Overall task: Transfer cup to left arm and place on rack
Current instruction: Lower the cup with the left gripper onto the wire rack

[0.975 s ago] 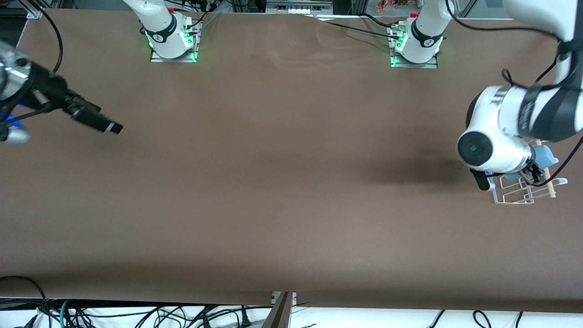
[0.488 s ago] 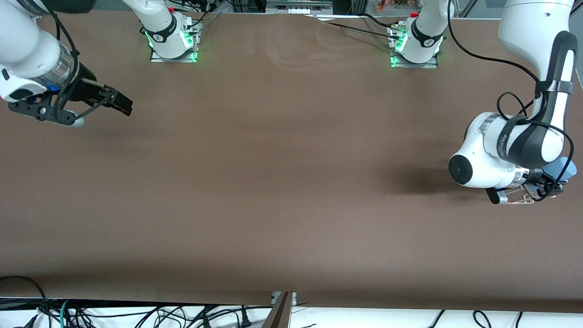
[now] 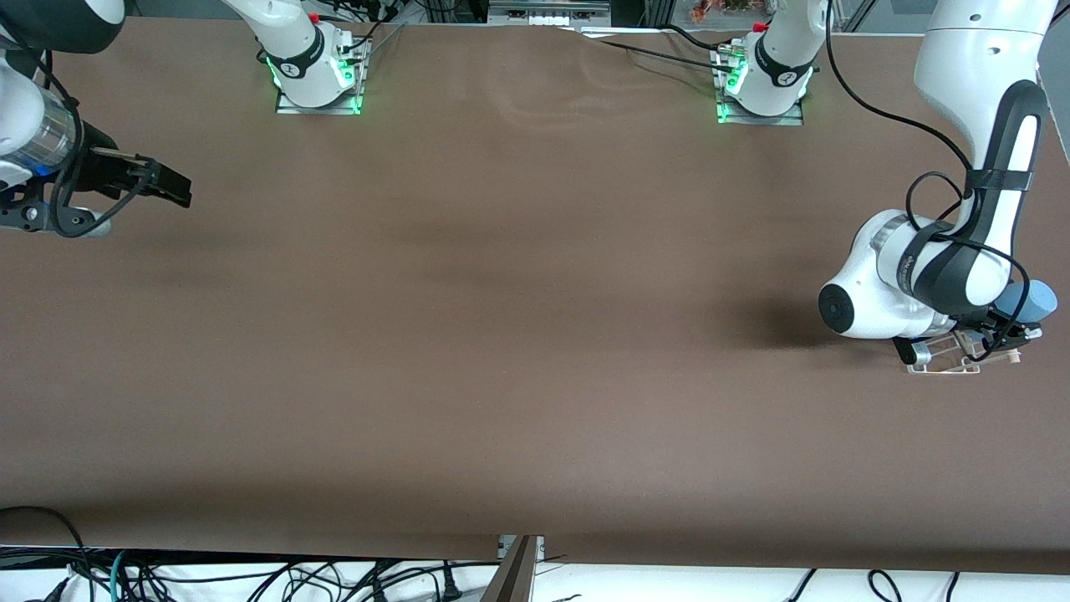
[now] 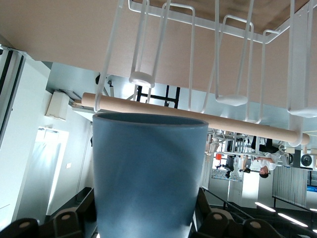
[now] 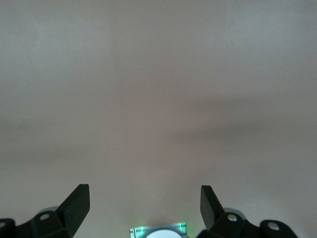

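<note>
The light-blue cup [image 3: 1033,299] is held on its side by my left gripper [image 3: 1000,322], which is shut on it just above the white wire rack [image 3: 943,361] at the left arm's end of the table. In the left wrist view the cup [image 4: 148,168] fills the space between the black fingers [image 4: 207,214], its rim close to the rack's wooden dowel [image 4: 233,126] and looped prongs [image 4: 233,59]. The left arm's wrist hides most of the rack in the front view. My right gripper [image 3: 171,186] hovers open and empty over the right arm's end of the table, its fingers [image 5: 77,203] wide apart.
Both arm bases [image 3: 316,75] [image 3: 762,84] with green lights stand along the table edge farthest from the front camera. Brown table [image 3: 518,334] stretches bare between the arms. The rack sits close to the table's end edge.
The left arm has swung the cup lower and toward the table's end, turning it over the rack. The right arm has drawn back toward its own end of the table.
</note>
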